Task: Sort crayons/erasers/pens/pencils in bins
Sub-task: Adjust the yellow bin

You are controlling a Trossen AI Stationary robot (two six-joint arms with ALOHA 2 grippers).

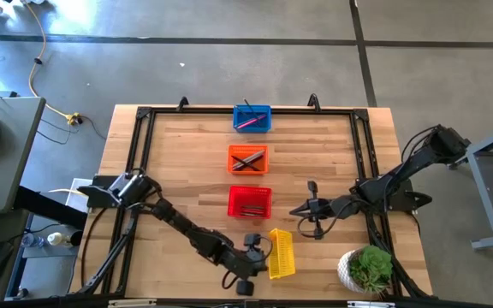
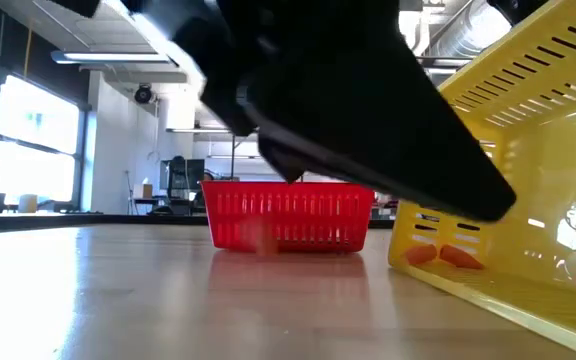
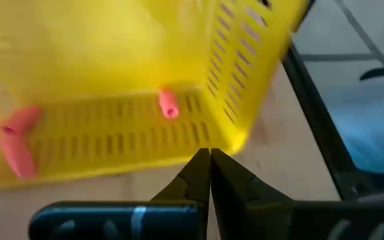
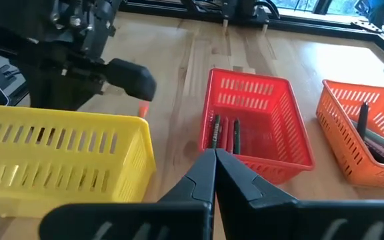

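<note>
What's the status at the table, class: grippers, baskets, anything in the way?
Left gripper shut, empty, beside tilted yellow basket. Right gripper shut, empty, right of red basket. Erasers inside yellow basket. Nothing in the way.

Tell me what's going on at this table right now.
A two-armed robot is sorting small stationery into four mesh bins lined up down the table. The left hand, shut and empty, sits right beside the yellow bin, which is tipped on its side with a few orange-red erasers inside. The right hand, also shut, hangs over the table right of the red bin. The red, orange and blue bins stand upright and already hold long thin sticks.
</note>
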